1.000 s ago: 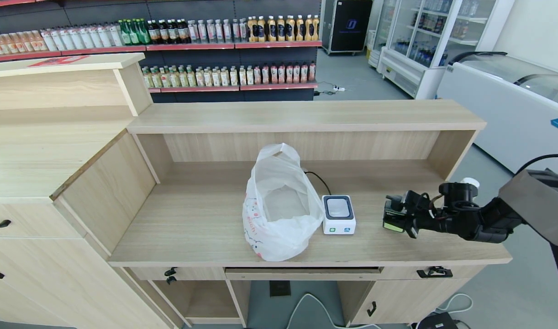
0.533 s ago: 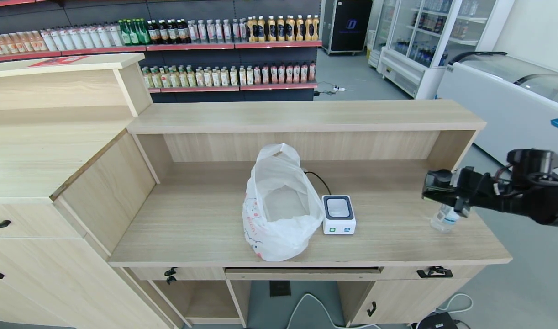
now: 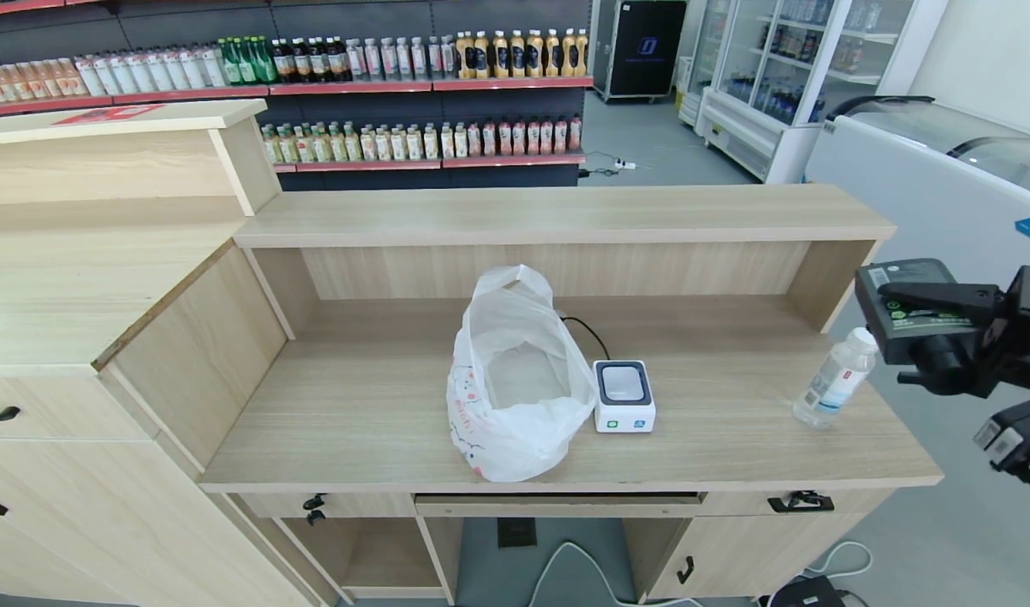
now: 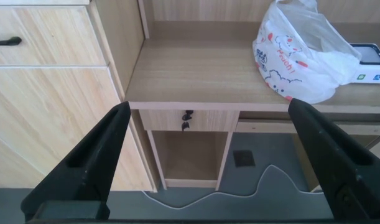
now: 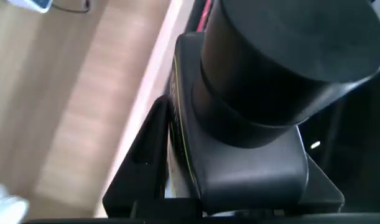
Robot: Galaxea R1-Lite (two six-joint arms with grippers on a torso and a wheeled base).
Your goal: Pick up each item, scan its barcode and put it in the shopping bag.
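My right gripper [image 3: 907, 302] hangs in the air beyond the counter's right end, shut on a dark grey pack [image 3: 901, 329] with a barcode sticker and green print. Up close in the right wrist view, the same dark pack [image 5: 239, 155] sits between the fingers. A clear water bottle [image 3: 834, 379] with a white cap stands on the counter near its right end. The white shopping bag [image 3: 515, 379] stands open mid-counter, with the small white barcode scanner [image 3: 624, 396] right beside it. My left gripper [image 4: 208, 168] is open and empty, high in front of the counter's left part.
The wooden counter [image 3: 355, 421] has a raised back ledge [image 3: 565, 215] and a higher wooden unit [image 3: 102, 253] on the left. A black cable [image 3: 587, 329] runs from the scanner behind the bag. Drink shelves and fridges stand in the room behind.
My right gripper has swung right and upward, away from the scanner and off past the counter's end, keeping the dark pack. The bottle it hid now shows in full.
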